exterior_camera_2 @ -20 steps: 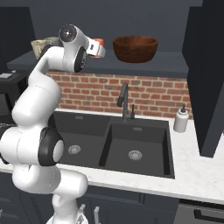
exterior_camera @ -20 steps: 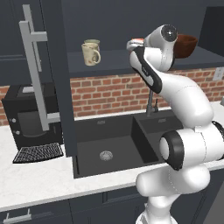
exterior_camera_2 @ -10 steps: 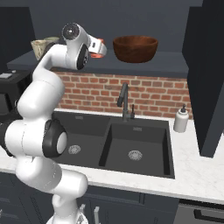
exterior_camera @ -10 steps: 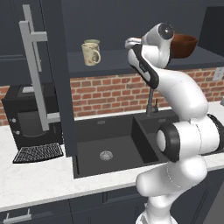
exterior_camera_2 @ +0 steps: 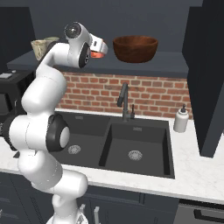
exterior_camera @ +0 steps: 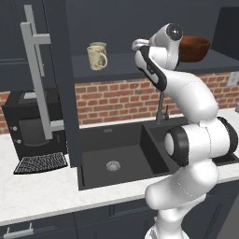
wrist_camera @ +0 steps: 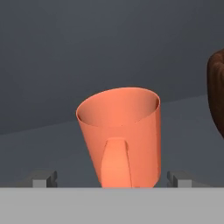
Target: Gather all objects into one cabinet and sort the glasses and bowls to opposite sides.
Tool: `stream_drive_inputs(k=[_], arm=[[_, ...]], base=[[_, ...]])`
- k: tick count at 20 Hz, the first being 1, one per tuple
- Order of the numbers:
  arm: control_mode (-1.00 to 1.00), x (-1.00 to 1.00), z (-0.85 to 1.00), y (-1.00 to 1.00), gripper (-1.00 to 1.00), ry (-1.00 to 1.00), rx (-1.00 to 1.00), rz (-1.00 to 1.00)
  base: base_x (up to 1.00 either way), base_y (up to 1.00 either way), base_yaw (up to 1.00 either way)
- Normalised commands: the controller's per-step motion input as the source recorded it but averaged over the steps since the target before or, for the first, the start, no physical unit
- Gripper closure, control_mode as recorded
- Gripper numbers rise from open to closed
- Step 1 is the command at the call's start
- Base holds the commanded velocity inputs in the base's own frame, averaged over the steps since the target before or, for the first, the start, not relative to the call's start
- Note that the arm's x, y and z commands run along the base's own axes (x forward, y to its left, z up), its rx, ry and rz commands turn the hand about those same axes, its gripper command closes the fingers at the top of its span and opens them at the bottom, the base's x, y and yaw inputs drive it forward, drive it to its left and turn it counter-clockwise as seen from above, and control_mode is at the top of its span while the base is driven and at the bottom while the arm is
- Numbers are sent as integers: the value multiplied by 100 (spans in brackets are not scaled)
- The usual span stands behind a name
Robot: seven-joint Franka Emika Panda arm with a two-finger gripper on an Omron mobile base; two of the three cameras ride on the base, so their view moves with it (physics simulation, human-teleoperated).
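Dark shelf (wrist_camera: 52, 144), tilted orange mug (wrist_camera: 120, 135)

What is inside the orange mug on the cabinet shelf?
The orange mug tilts toward the camera; its visible upper inside wall is bare. Its bottom is hidden by the front rim.

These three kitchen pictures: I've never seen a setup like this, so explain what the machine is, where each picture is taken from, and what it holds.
It is a white robot arm on a driving base, in a computer-drawn kitchen. Two pictures come from cameras on the base, behind the arm to its left and right. The third looks along its gripper.

On the dark cabinet shelf stand a cream mug, a grey-green mug behind it, an orange mug and a wide brown bowl. Below are a sink and a soap bottle.

The gripper is open, its fingertips either side of the orange mug; nothing is gripped yet.
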Motion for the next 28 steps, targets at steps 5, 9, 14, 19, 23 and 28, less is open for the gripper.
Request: stream_drive_inputs(k=[5,9,14,19,23,28], arm=[[-100,13,0,0,-100,0,0,0],[-100,5,0,0,-100,0,0,0],[-100,0,0,0,100,0,0,0],[-100,0,0,0,100,0,0,0],[-100,0,0,0,100,0,0,0],[-100,0,0,0,100,0,0,0]], base=[[0,0,0],[0,0,0],[0,0,0],[0,0,0],[0,0,0],[0,0,0]])
